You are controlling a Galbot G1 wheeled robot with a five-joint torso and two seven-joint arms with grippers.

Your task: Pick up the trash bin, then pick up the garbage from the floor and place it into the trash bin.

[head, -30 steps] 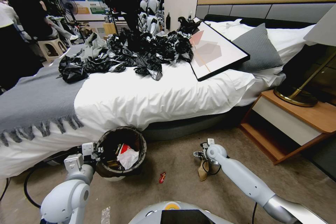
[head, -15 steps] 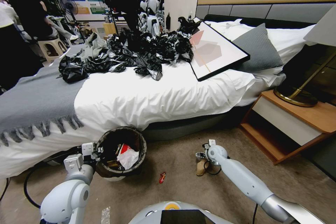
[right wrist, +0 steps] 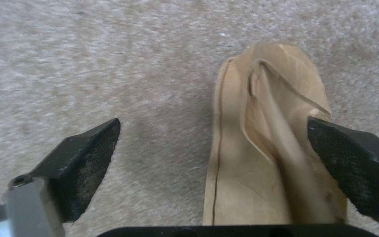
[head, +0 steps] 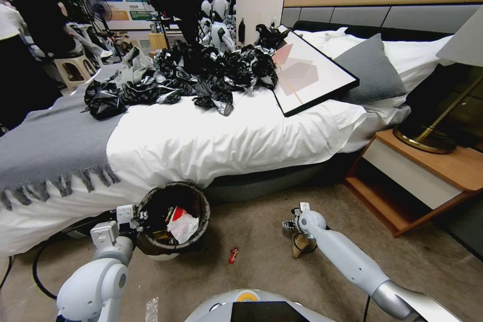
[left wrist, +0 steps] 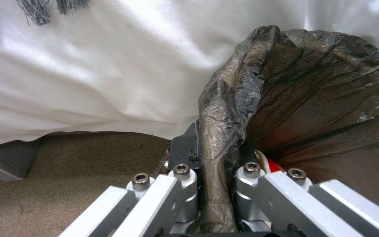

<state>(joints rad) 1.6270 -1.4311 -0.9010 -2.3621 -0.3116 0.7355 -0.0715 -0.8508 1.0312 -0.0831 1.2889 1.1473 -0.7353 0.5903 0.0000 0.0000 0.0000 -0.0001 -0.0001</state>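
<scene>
**Pinching the bin rim while the other hand straddles cardboard**

Looking down from the head view, the trash bin (head: pixel 173 221) stands upright on the beige carpet (head: pixel 261 282) against the long side of the bed (head: pixel 201 146), its mouth facing up, with white tissue (head: pixel 183 226) and a red-and-white wrapper (head: pixel 177 213) inside. The left hand (head: pixel 135 221) sits at the bin's left rim. The right hand (head: pixel 294 234) hangs low over the floor to the right, above a brown cardboard piece (head: pixel 298 250) whose long axis runs roughly away from the robot. A small red wrapper (head: pixel 233 255) lies on the carpet between bin and cardboard. The bed carries a grey blanket (head: pixel 50 141), a heap of black plastic sheeting (head: pixel 191 75) and a framed picture (head: pixel 309 73); a wooden nightstand (head: pixel 427 171) stands at the right.

In the left wrist view, the left hand (left wrist: pixel 218 184) is pressed together on the bag-covered rim of the trash bin (left wrist: pixel 312 98), one finger outside and one inside the bin. The white bedsheet (left wrist: pixel 110 65) hangs just behind, with carpet below.

In the right wrist view, the right hand (right wrist: pixel 214 158) is spread wide. The cardboard piece (right wrist: pixel 268 158) lies between its pads, off-centre, touching one pad (right wrist: pixel 352 164) while the other pad (right wrist: pixel 88 158) stands apart over bare carpet. The folded cardboard stretches lengthwise straight out from the hand.
</scene>
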